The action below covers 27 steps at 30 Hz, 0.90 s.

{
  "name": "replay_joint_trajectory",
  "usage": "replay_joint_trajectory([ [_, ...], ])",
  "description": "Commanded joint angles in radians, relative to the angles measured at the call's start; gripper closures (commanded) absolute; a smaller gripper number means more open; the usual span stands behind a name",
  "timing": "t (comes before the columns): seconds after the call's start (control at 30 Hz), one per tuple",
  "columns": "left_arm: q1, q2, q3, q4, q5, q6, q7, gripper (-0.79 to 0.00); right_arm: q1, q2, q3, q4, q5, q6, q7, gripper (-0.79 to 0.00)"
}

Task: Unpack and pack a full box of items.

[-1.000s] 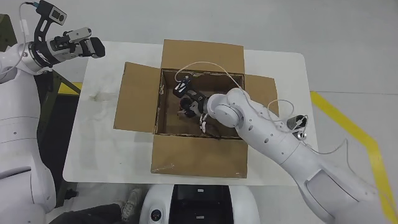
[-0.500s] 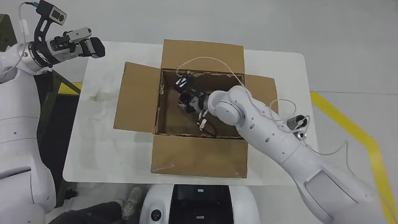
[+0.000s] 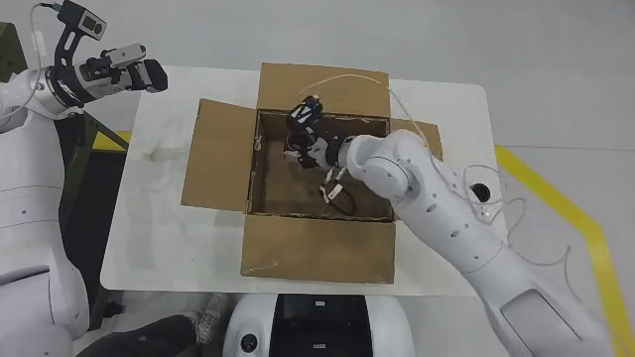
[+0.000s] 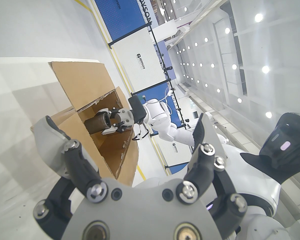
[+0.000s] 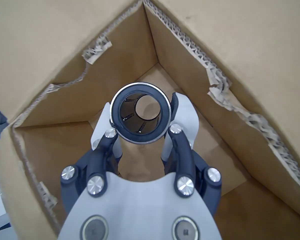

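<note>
Top view: an open cardboard box (image 3: 213, 154) stands on the white table (image 3: 159, 228). The right gripper (image 3: 300, 147) is inside it, near the far wall. The left gripper (image 3: 149, 72) hangs off the table's far left corner.

Left wrist view: its jaws are apart and empty.

Right wrist view: jaws clamped on a metal tube (image 5: 140, 138), which is inside the box.

Grey floor (image 3: 496, 20), yellow line (image 3: 546, 186), white table (image 3: 159, 208)
</note>
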Motion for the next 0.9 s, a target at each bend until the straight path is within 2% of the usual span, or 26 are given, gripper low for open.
replay_joint_trajectory([
  [0.0, 0.0, 0.0, 0.0, 0.0, 0.0, 0.0, 0.0, -0.785, -0.014, 0.007, 0.022, -0.044, -0.005, 0.001, 0.016, 0.0],
  [0.43, 0.0, 0.0, 0.0, 0.0, 0.0, 0.0, 0.0, -0.785, -0.091, 0.044, 0.157, -0.265, -0.028, 0.03, 0.139, 0.0],
  [0.87, 0.0, 0.0, 0.0, 0.0, 0.0, 0.0, 0.0, -0.785, -0.215, 0.086, 0.334, -0.451, -0.035, 0.026, 0.204, 0.0],
])
